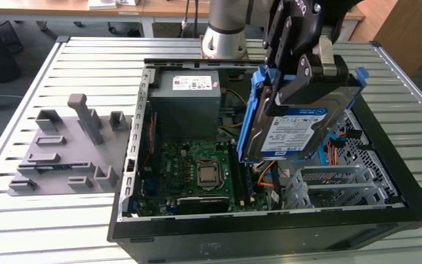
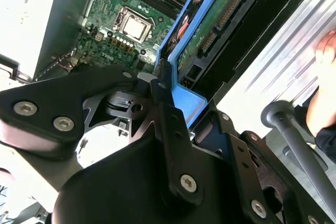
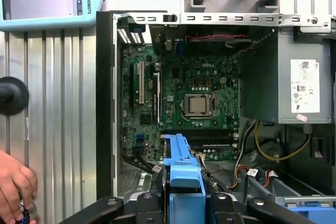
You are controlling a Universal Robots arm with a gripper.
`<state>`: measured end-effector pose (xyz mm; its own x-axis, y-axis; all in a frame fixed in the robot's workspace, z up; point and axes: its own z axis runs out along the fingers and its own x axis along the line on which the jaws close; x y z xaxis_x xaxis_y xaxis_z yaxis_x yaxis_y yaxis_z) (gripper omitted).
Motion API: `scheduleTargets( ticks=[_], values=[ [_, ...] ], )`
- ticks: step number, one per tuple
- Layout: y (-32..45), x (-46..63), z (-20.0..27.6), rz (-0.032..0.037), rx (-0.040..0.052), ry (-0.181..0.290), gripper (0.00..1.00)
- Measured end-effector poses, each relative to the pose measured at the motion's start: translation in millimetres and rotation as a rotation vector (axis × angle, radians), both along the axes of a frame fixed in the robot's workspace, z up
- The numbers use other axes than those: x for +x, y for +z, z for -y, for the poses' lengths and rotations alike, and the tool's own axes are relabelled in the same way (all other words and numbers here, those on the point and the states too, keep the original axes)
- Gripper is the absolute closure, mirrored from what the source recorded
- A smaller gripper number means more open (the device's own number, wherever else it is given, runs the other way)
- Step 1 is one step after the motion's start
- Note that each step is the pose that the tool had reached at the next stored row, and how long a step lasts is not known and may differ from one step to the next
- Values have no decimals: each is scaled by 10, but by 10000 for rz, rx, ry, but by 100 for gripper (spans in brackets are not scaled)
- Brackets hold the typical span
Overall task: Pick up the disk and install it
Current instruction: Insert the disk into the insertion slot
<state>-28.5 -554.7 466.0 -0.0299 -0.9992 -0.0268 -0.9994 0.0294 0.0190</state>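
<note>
The disk (image 1: 298, 127), a silver-grey drive with a white-and-blue label in a blue bracket, hangs tilted above the open computer case (image 1: 270, 231), over its side at the exterior view's right. My gripper (image 1: 307, 82) is shut on its upper end. In the second wrist view the disk's blue bracket (image 2: 185, 103) runs out from between the black fingers (image 2: 164, 90). In the first wrist view the blue bracket (image 3: 181, 167) sticks out over the motherboard (image 3: 194, 103).
Inside the case sit a grey power-supply box (image 1: 189, 102), the green motherboard (image 1: 196, 165) and a grey metal cage (image 1: 336, 181) below the disk. A grey fixture (image 1: 72, 148) lies on the slatted table at the exterior view's left. A person's hand (image 3: 16, 187) rests beside the case.
</note>
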Motion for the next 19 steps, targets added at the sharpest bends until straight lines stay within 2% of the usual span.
scheduleTargets(
  ticks=[5, 14, 19],
  values=[
    [-6, 26, 60, 0, 1, 1, 63],
    [-24, 164, 85, 0, 0, 1, 63],
    [-40, 192, 113, 1, 2, 0, 63]
  ],
)
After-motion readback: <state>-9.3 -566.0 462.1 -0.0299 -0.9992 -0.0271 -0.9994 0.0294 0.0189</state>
